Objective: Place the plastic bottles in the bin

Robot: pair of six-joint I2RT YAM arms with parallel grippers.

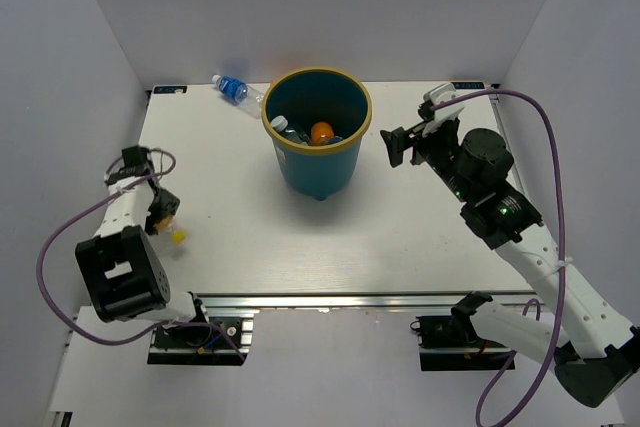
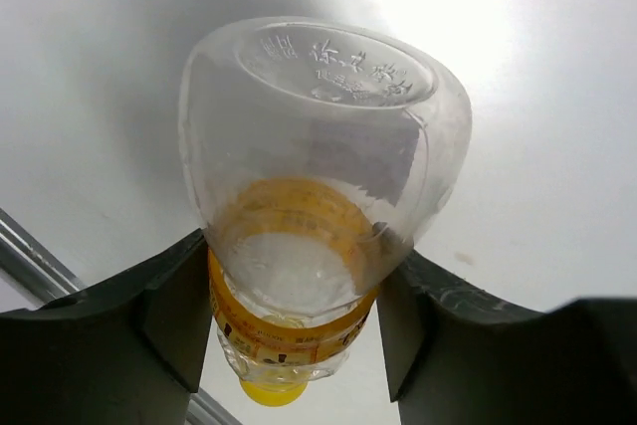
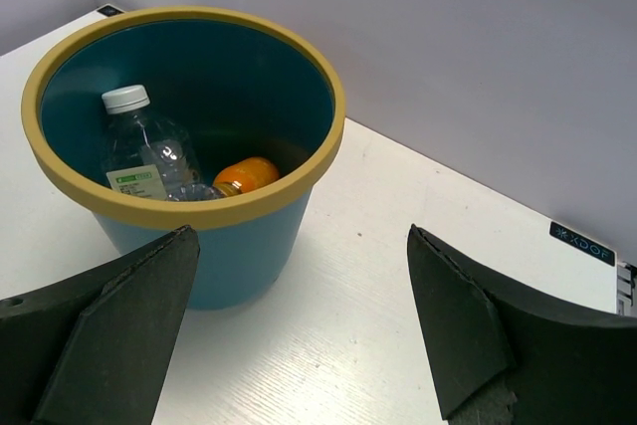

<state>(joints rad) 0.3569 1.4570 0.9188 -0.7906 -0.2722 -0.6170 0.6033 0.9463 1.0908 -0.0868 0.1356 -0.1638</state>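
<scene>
My left gripper (image 2: 299, 291) is shut on a clear plastic bottle (image 2: 318, 126) with a yellow-orange label and a yellow cap. It holds the bottle across its body, low at the table's left side (image 1: 165, 213), and the cap (image 1: 178, 237) pokes out toward the near edge. The teal bin (image 1: 340, 162) stands at the back centre. An orange bottle (image 3: 244, 174) and a clear white-capped bottle (image 3: 144, 146) lie inside it. A blue-labelled bottle (image 1: 232, 88) lies behind the bin's left side. My right gripper (image 1: 397, 147) hangs open and empty just right of the bin (image 3: 249, 246).
White walls close in the table on the left, back and right. A metal rail (image 1: 360, 299) runs along the near edge, with both arm bases below it. The right arm's purple cable (image 1: 553, 162) loops above the table's right side.
</scene>
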